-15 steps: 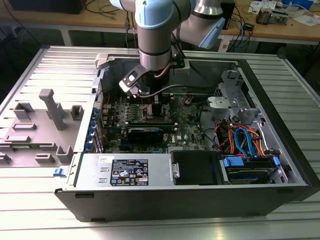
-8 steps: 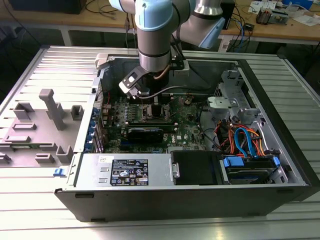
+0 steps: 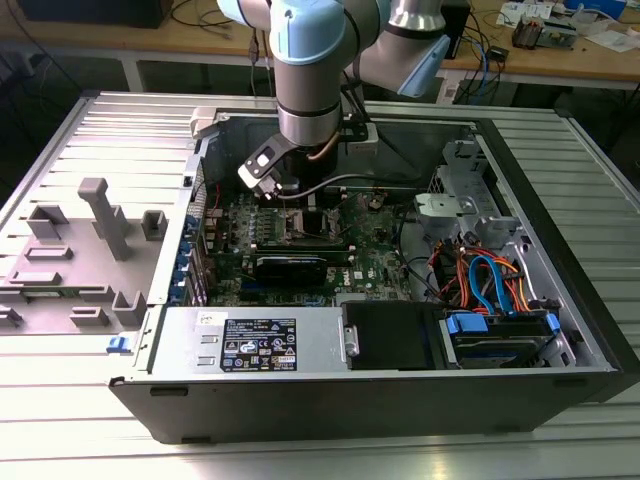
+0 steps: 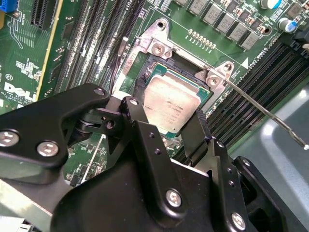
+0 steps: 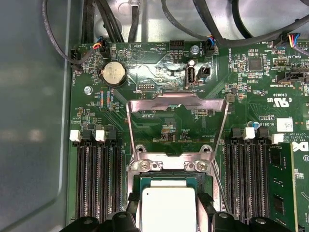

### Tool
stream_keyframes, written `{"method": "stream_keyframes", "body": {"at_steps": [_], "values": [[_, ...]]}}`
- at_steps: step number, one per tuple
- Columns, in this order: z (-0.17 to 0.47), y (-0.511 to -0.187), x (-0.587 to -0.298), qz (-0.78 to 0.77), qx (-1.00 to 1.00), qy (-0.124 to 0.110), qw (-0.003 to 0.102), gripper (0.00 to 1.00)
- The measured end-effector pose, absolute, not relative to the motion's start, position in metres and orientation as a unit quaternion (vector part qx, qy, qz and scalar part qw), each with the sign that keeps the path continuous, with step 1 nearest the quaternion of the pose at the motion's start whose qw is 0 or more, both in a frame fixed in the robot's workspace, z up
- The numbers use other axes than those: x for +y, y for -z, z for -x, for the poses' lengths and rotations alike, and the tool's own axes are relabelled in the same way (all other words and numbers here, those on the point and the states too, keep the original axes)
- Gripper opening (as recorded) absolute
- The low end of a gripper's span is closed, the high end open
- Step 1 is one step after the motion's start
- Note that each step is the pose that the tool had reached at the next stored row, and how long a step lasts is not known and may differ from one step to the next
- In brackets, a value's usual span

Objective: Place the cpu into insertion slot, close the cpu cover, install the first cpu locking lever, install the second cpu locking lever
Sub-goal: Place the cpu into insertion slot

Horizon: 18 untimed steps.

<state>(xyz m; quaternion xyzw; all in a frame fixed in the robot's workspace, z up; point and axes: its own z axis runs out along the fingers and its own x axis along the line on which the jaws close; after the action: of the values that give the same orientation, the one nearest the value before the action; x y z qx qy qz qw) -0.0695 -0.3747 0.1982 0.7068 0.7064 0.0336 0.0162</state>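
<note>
Okay, the gripper (image 4: 166,121) was down inside the open computer case (image 3: 400,395), its matte black jointed fingers (image 4: 145,140) with silver screw heads clamped on two opposite edges of the cpu (image 4: 171,99). The cpu was a flat square chip with a dull silver-grey metal top, faint print, rounded corners and a thin green border under the lid. It sat right over the slot (image 5: 164,178), inside the dark rim; couldn't tell if it was fully seated or just above. The cover (image 5: 176,102), a thin bare-metal frame with a big open window, stood tipped up away from the slot, not closed. One lever (image 4: 260,108), a thin shiny wire rod, stuck out slantwise from the slot's corner bracket, over the memory slots (image 5: 96,179). The motherboard (image 5: 159,72) was glossy green, dotted with tiny parts and a round silver coin battery (image 5: 112,73), with long black memory slots on both sides of the slot. In the exterior view the case lay on a ribbed grey metal table (image 3: 60,130), with a grey blocky fixture (image 3: 95,215) toward the exterior view's left.
</note>
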Motion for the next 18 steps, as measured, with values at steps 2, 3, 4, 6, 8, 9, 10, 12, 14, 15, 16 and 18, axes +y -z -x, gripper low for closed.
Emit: {"method": "stream_keyframes", "body": {"at_steps": [2, 3, 4, 6, 8, 9, 10, 12, 14, 15, 16, 18], "values": [[0.0695, -0.1984, -0.3747, -0.707, 0.706, -0.034, 0.016, 0.54], [0.0695, -0.1985, -0.3747, -0.707, 0.706, -0.033, 0.016, 0.54], [0.0695, -0.1985, -0.3747, -0.707, 0.706, -0.033, 0.016, 0.54], [0.0695, -0.1989, -0.3747, -0.707, 0.706, -0.033, 0.016, 0.54], [0.0695, -0.1994, -0.3747, -0.707, 0.706, -0.034, 0.016, 0.54], [0.0694, -0.1994, -0.3747, -0.707, 0.706, -0.034, 0.016, 0.54], [0.0695, -0.1998, -0.3747, -0.707, 0.706, -0.033, 0.016, 0.54], [0.0696, -0.1998, -0.3751, -0.707, 0.706, -0.033, 0.017, 0.54], [0.0695, -0.1998, -0.3760, -0.707, 0.706, -0.033, 0.017, 0.54], [0.0695, -0.1998, -0.3764, -0.707, 0.706, -0.033, 0.017, 0.54], [0.0695, -0.1998, -0.3769, -0.707, 0.706, -0.033, 0.017, 0.54], [0.0695, -0.1998, -0.3775, -0.707, 0.706, -0.032, 0.017, 0.54]]}}
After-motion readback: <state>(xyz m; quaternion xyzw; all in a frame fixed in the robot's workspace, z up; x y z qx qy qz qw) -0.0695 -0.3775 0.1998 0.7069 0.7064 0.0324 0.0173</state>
